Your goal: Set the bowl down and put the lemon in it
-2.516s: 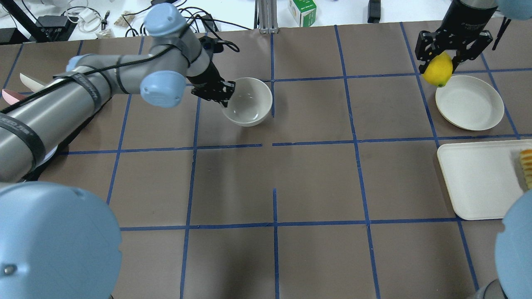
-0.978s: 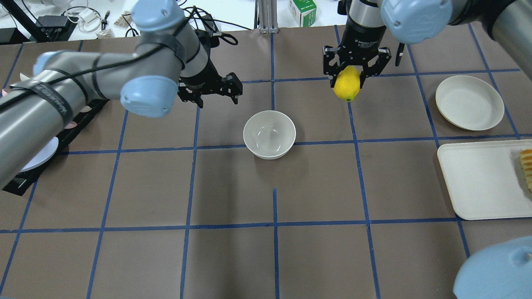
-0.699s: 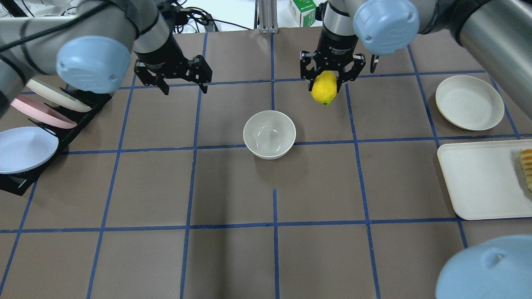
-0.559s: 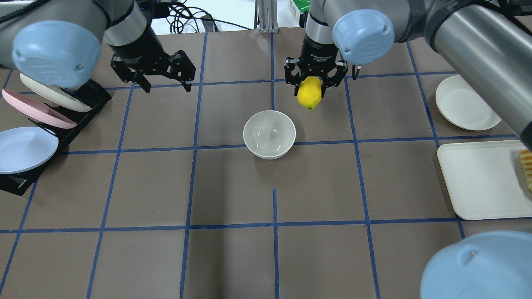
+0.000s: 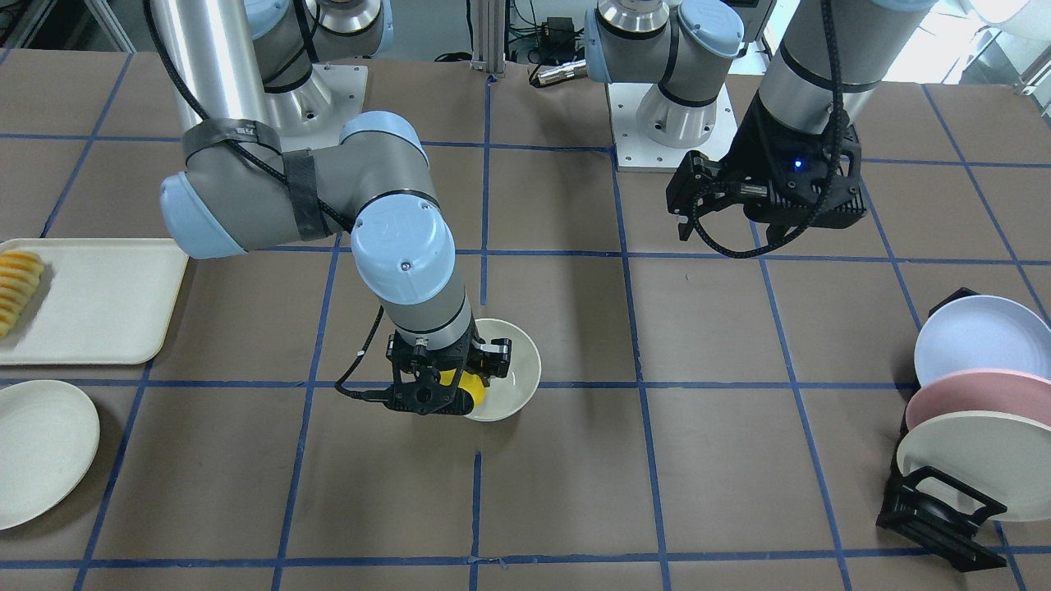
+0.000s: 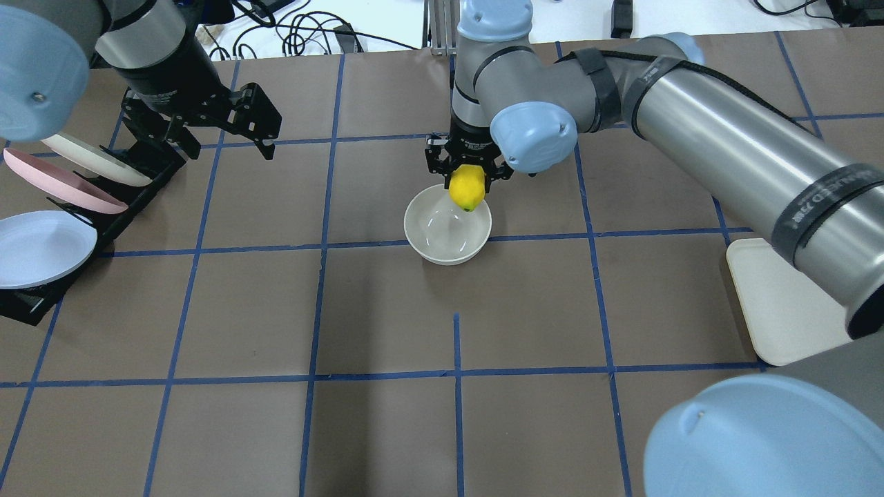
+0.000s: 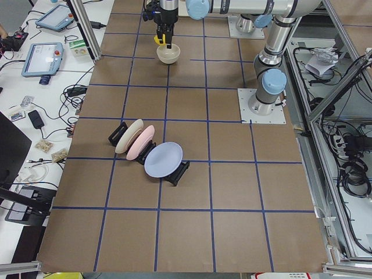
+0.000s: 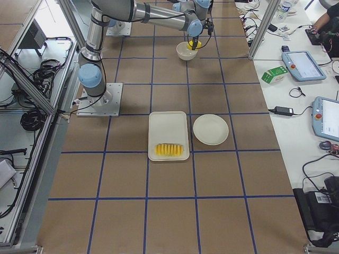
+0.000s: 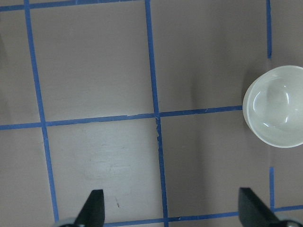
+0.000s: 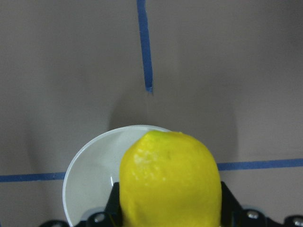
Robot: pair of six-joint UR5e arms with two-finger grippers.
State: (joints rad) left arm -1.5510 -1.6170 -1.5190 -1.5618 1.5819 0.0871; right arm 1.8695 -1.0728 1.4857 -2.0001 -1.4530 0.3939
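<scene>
The cream-white bowl (image 6: 447,233) stands upright on the table's middle. My right gripper (image 6: 468,181) is shut on the yellow lemon (image 6: 467,188) and holds it stem tip down, just above the bowl's far rim. In the right wrist view the lemon (image 10: 170,179) fills the jaws with the bowl (image 10: 92,175) beneath it. The front view shows the lemon (image 5: 465,386) low over the bowl (image 5: 516,368). My left gripper (image 6: 207,141) is open and empty, far left of the bowl near the plate rack. Its wrist view shows the bowl (image 9: 277,106) at the right edge.
A black rack (image 6: 131,197) with upright blue, pink and cream plates stands at the left edge. A white tray (image 5: 90,300) with a ridged bread roll and a flat cream plate (image 5: 37,447) lie on my right side. My right arm stretches over them.
My left gripper let go of the bowl, which now stands at the middle, and drew back left toward the rack. My right gripper carried the lemon left from the flat plate to over the bowl.
</scene>
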